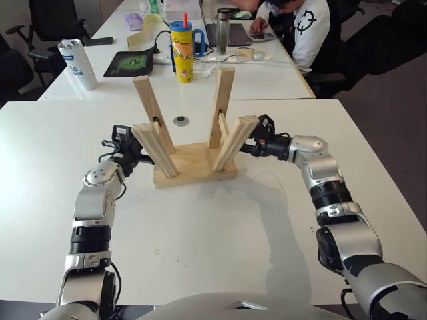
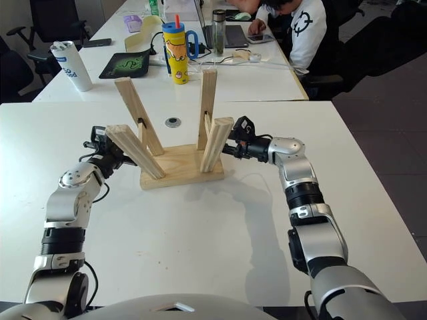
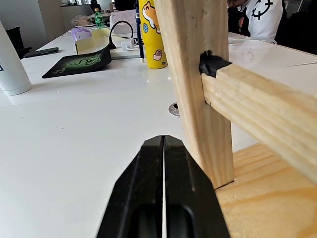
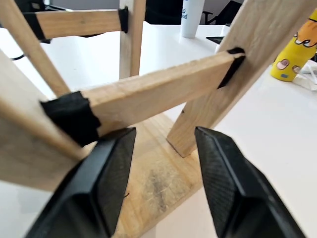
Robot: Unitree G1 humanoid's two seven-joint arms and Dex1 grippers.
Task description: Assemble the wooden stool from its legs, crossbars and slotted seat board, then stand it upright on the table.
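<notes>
On the table, frame centre, the stool looks assembled but upside down: seat board flat, legs up, crossbars fitted. Seemingly only uprighting remains. Left jaws closed, empty, beside it; right jaws part open by a crossbar

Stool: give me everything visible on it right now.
The stool is pale, bare-looking wood and lies upside down. Its seat board rests flat on the white table, and its four legs point up, splaying outward. Crossbars join the legs on each side, with black wrap at the joints. The left gripper, shut, sits by the near left leg. The right gripper, open, is at the near right leg. Contact can't be confirmed.
</notes>
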